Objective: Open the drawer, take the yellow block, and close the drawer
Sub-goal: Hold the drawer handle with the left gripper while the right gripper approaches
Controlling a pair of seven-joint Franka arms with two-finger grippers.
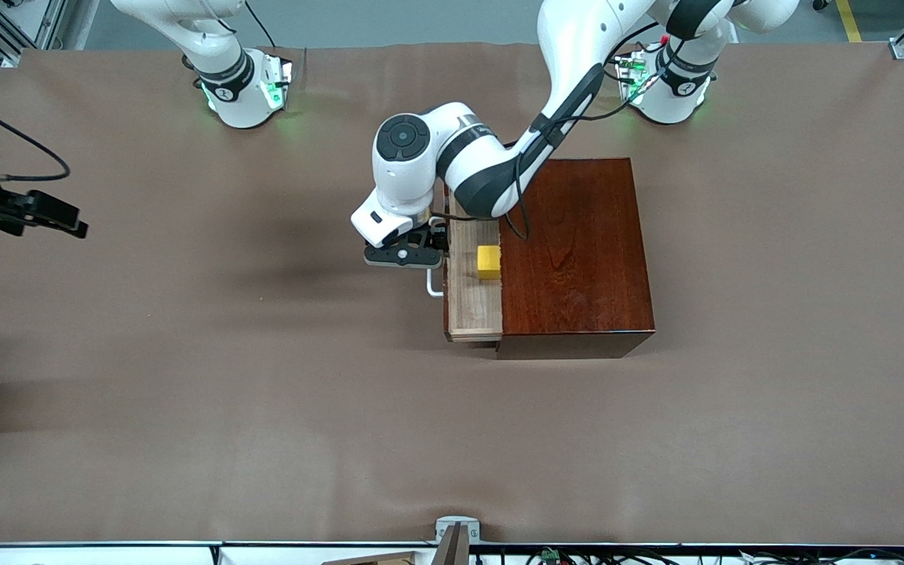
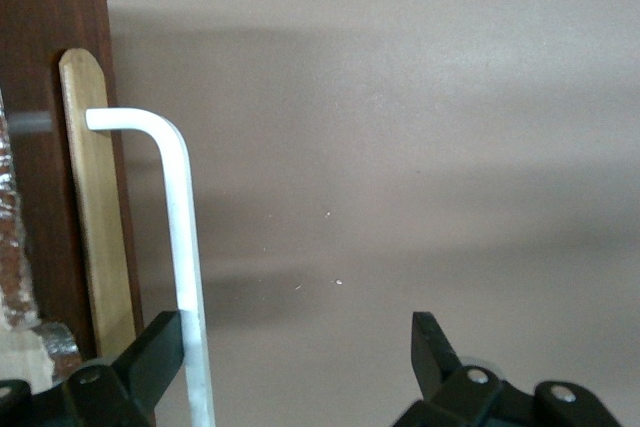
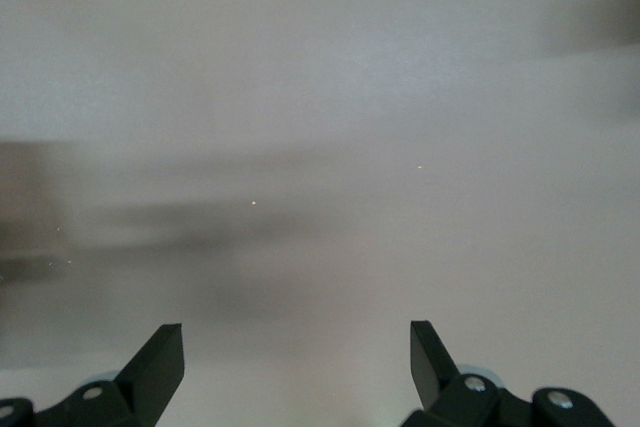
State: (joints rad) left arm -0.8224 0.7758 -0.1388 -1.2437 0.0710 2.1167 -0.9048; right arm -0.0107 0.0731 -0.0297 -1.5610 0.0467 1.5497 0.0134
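one risk: the left gripper (image 1: 405, 256) is spread open at the handle (image 1: 434, 282), one finger (image 2: 150, 357) against the bar, gripping nothing, so a pull could slip. the drawer (image 1: 473, 302) is part open; the block (image 1: 488, 261) lies in it. the right gripper (image 1: 48, 213) waits open over bare table (image 1: 264, 408).

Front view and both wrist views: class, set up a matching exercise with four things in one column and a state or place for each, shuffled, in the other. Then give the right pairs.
Things:
1. drawer
2. yellow block
3. left gripper
4. right gripper

States or places:
A. open, over bare table
B. pulled partly out of the wooden box
C. lying in the drawer
D. open, at the white handle

Pairs: 1-B, 2-C, 3-D, 4-A
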